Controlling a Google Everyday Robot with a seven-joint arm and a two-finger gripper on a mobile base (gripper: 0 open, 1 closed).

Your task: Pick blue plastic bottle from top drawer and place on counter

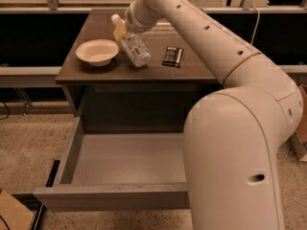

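The blue plastic bottle (135, 51) is lying slanted on the counter (196, 70), between the white bowl (97, 52) and the black packet (172, 56). The gripper (120, 28) is sitting at its cap end, up-left. Whether it is clamping the bottle, I cannot tell.

speckled beige floor (29, 133), long grey ledge (29, 75) behind, cardboard box (12, 215) lower left.

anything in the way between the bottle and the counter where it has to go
Nothing visible. The blue plastic bottle is tilted at the gripper, already low over or on a bare part of the counter. The white bowl and the black packet lie on either side, both apart from it.
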